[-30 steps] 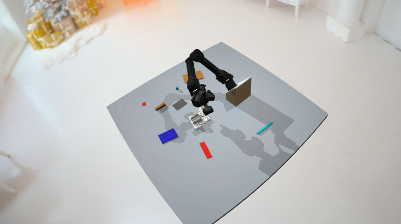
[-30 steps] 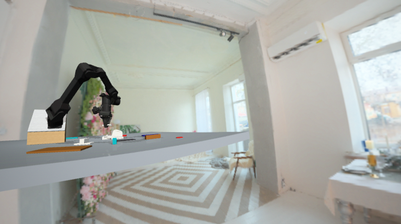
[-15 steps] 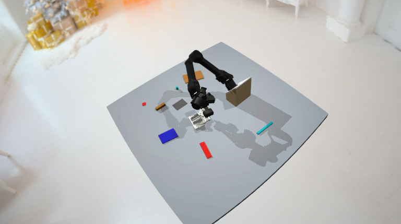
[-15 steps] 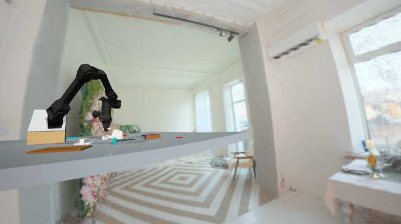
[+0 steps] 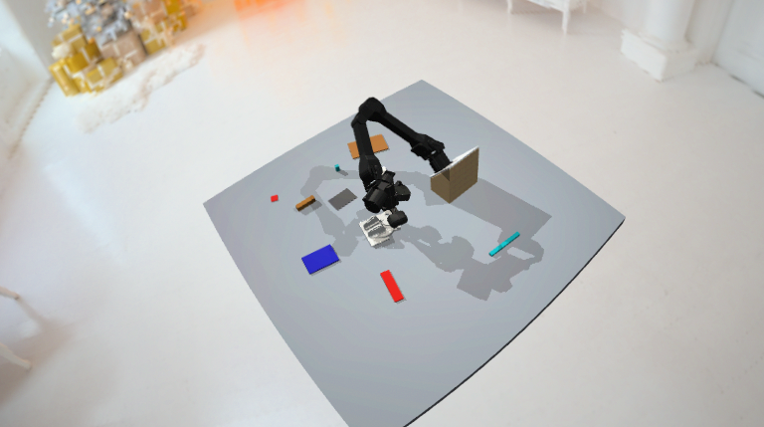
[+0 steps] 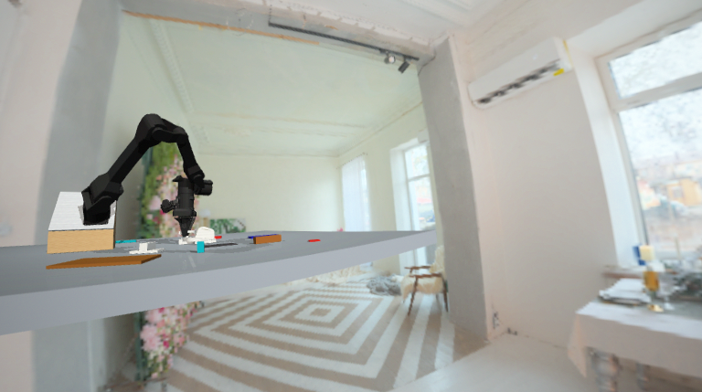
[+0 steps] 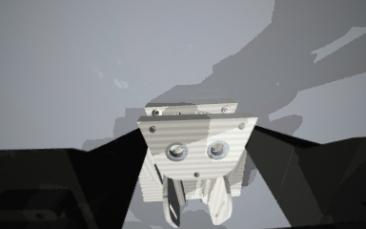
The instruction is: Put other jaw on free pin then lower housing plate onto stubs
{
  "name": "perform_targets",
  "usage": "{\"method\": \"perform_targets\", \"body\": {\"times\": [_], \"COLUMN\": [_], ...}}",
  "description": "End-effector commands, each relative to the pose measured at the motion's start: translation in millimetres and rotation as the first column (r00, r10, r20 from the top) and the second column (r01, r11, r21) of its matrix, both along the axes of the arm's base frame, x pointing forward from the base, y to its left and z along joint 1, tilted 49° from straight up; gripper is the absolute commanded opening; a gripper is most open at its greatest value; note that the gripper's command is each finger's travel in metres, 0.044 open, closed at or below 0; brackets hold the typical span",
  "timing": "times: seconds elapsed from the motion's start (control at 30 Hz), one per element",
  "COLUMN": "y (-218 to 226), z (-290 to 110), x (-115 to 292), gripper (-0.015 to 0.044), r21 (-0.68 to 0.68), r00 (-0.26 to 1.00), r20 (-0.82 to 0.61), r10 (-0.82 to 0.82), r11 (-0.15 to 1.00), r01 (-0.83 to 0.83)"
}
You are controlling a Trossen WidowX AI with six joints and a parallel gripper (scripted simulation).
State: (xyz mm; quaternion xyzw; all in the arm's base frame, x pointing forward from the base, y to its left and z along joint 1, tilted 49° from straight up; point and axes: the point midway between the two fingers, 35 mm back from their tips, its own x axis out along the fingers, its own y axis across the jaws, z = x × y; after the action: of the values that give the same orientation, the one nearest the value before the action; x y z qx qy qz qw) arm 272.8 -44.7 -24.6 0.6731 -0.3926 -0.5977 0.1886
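My gripper (image 6: 185, 236) (image 7: 194, 129) is shut on the white housing plate (image 7: 196, 164), with a black finger at each side edge. The plate has two large ringed holes and several small ones. It is over the white base (image 7: 148, 193) (image 5: 384, 240), whose far edge shows beyond it. Two pale jaws, a left jaw (image 7: 172, 204) and a right jaw (image 7: 220, 204), stick out side by side from under the plate. In the exterior view the jaws (image 6: 205, 234) rise beside the fingertips. The plate hides the gear teeth, pins and stubs. Whether it touches the stubs, I cannot tell.
On the table (image 5: 451, 331) are a blue block (image 5: 320, 259), a red bar (image 5: 392, 286), a cyan bar (image 5: 503, 244), a dark grey plate (image 5: 342, 198) and an orange block (image 5: 304, 202). A small white part (image 6: 144, 248) and an orange board (image 6: 103, 261) lie near the arm's base.
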Motion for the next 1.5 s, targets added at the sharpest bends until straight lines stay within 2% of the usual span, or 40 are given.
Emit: {"method": "perform_targets", "body": {"times": [0.0,1.47], "y": [-2.6,-8.2], "z": [-2.1,-6.8], "x": [-1.8,-2.0], "gripper": [0.0351,0.0351], "r21": [-0.005,-0.005], "r00": [1.000,1.000], "r20": [-0.008,-0.019], "r10": [0.006,0.015], "r11": [1.000,1.000], "r01": [-0.006,-0.015]}}
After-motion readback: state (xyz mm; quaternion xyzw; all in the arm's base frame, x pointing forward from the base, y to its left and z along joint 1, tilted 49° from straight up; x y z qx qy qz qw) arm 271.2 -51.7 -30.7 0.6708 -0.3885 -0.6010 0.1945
